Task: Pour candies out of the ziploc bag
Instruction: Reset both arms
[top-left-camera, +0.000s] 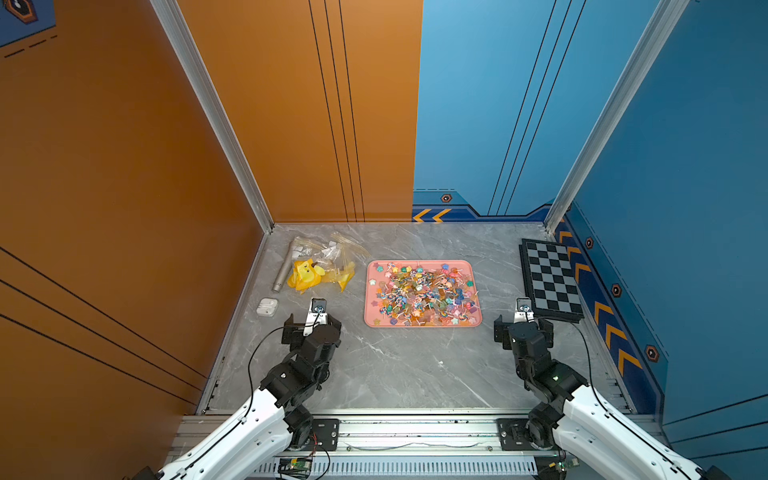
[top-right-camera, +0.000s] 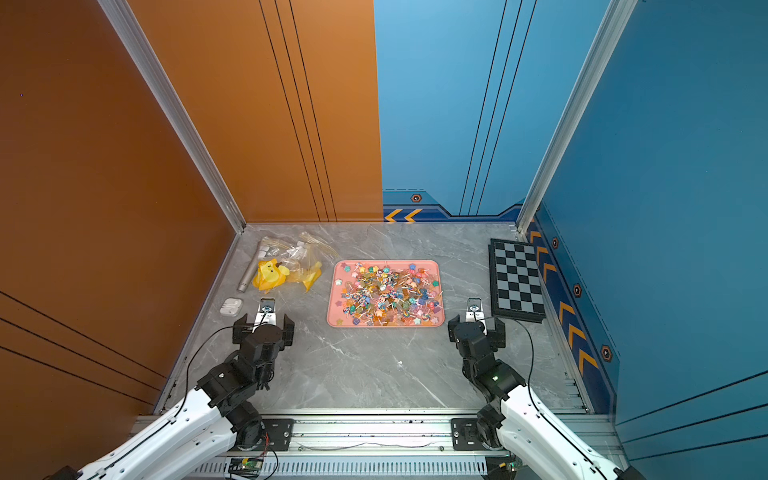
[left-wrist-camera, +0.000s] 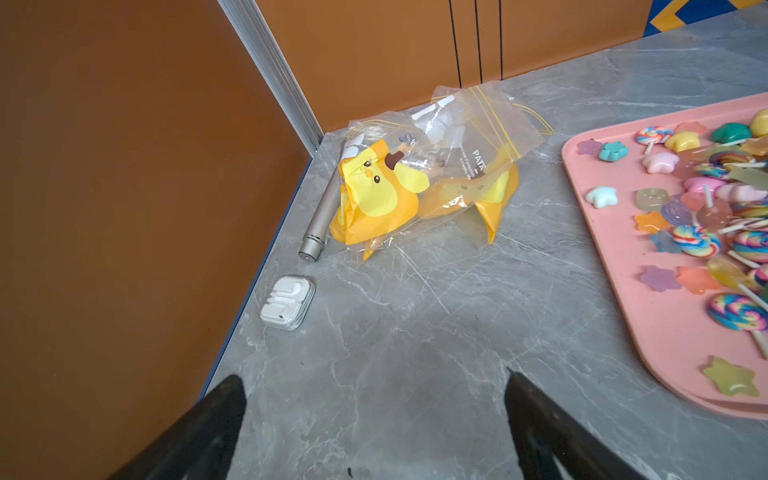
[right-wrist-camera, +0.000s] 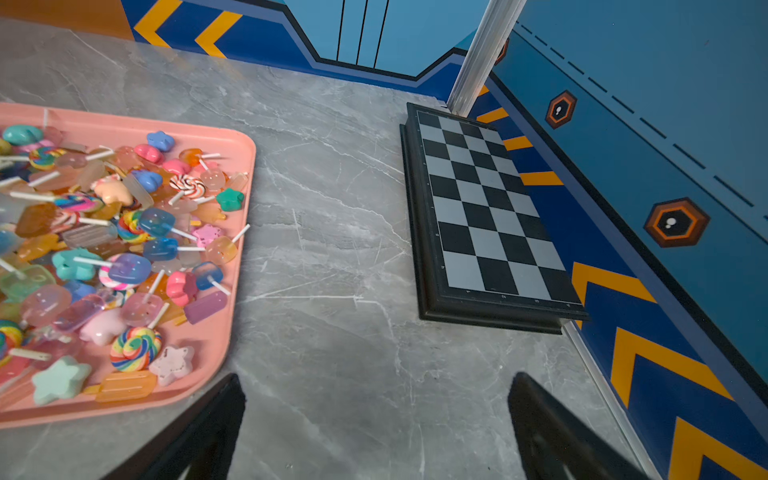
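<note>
your left gripper (left-wrist-camera: 374, 384) and right gripper (right-wrist-camera: 376, 382) hang open, empty; swing carelessly and you could clip the shallow pink plastic tray (top-left-camera: 424, 325), scattering its tiny multicoloured candies (top-left-camera: 422, 293).

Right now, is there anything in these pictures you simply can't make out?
- Bag: what is left inside; left wrist view, its yellow duck print and creases hide that.
- Metal tube: far end hidden by the bag, same view.
- Tray: cut off by the picture edge in both wrist views.
- Candies: too small and heaped to count in both top views.
</note>
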